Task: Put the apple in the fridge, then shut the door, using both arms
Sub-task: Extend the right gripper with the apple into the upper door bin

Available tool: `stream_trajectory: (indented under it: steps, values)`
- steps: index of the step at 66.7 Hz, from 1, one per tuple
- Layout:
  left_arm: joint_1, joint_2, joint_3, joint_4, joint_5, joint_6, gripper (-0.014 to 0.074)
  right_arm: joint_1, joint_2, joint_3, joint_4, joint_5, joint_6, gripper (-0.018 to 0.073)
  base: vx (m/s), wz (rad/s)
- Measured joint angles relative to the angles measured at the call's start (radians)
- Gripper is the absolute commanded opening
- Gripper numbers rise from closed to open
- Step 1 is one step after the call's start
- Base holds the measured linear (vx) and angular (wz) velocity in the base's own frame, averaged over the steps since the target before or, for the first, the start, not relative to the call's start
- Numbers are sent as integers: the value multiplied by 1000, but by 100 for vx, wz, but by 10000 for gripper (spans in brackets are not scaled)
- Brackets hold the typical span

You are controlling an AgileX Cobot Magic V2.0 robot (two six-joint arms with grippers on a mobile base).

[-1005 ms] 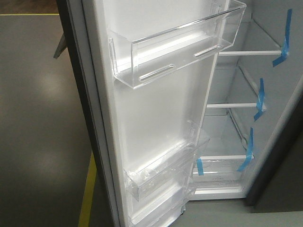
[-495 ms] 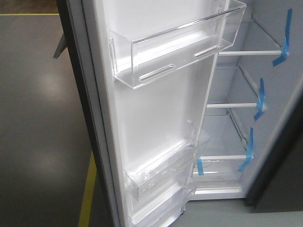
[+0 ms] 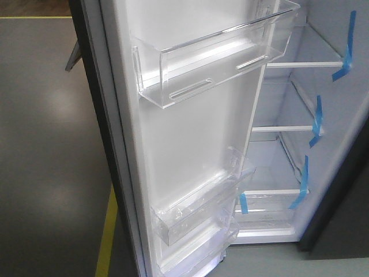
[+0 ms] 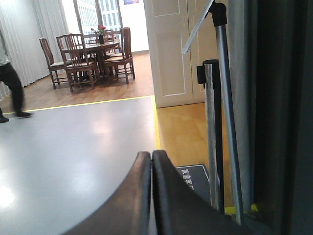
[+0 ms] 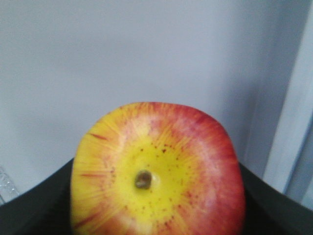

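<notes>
Gripping the apple (image 5: pixel 156 171), the right jaws clamp its sides — left jaws pressed together, empty; door (image 3: pixel 190 133) open.

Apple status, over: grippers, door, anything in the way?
Left gripper shut, empty. Right gripper shut on apple. Door open; no apple on visible fridge shelves. Nothing seen blocking.

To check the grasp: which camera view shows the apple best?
The right wrist view: the apple shows large and close, clamped in the right gripper. The front and left wrist views show nothing of it.
</notes>
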Motion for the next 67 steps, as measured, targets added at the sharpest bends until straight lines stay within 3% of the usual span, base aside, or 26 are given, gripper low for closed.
stream_trajectory:
  steps: [17,30,41,54,67]
  values:
    - [0,0,0,0,0,0,-6,19,254,-219,17,134,9,97,0,0]
    - [0,0,0,0,0,0,-6,89,280,-229,-88,133,17,139,0,0]
    - [0,0,0,0,0,0,-6,108,280,-232,-162,134,47,291,0,0]
    - [0,0,0,0,0,0,-6,108,280,-232,-172,133,54,519,0,0]
    - [0,0,0,0,0,0,-6,108,280,-234,-170,130,66,582,0,0]
